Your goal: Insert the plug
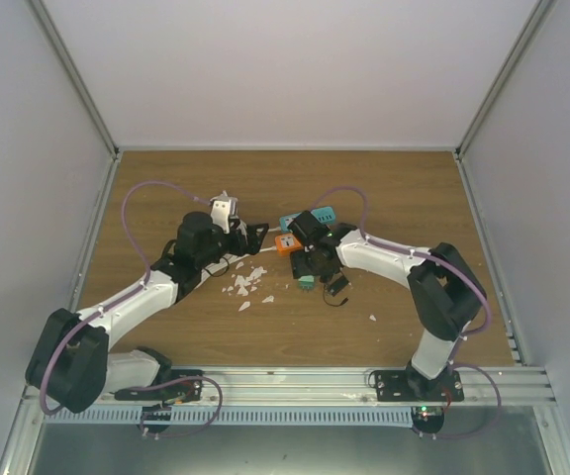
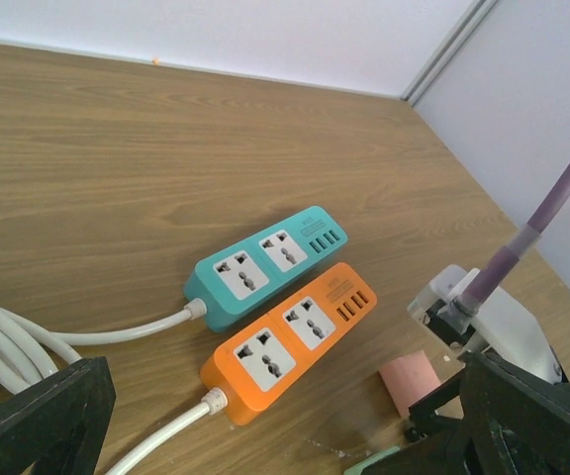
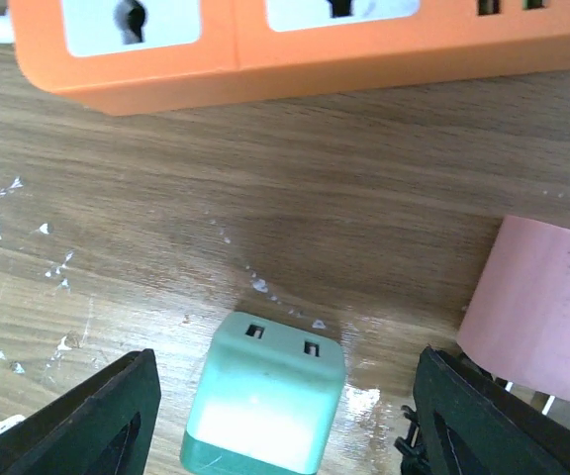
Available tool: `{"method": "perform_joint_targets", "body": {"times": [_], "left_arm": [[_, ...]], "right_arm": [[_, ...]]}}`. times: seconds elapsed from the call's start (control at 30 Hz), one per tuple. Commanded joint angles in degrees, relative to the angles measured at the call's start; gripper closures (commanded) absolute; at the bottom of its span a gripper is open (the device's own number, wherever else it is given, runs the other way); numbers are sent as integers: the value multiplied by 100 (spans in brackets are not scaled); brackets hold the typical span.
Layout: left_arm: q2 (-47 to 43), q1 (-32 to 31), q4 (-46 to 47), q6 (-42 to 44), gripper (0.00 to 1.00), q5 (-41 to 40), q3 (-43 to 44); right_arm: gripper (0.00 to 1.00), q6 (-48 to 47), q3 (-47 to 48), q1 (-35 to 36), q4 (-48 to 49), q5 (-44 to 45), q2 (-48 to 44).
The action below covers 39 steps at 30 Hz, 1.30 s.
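A: Plug, mint green, one item. Where is it entered?
B: At bottom centre of the right wrist view, on the wooden table. It is flanked by the right gripper, jaws spread, a gap seen on either side.
A: The left gripper?
B: Jaws set wide, nothing held.
A: Farther items?
B: A pink block is noted at right and an orange power strip along the top edge. A teal power strip is listed just beside it in the left wrist view.
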Motion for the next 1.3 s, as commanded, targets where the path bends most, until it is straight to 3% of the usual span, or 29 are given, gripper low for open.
{"method": "perform_joint_targets", "body": {"times": [0.0, 0.83, 1.1, 1.27], "left_arm": [[145, -49, 62, -9, 1, 48, 190], [448, -78, -110, 9, 1, 16, 371], [456, -87, -137, 17, 1, 7, 389], [484, -87, -155, 18, 1, 4, 409]], "right_arm": [[28, 82, 104, -100, -215, -173, 149], [35, 7, 232, -5, -484, -108, 617], [57, -13, 258, 39, -495, -53, 564], [86, -173, 288, 47, -378, -330, 537]]}}
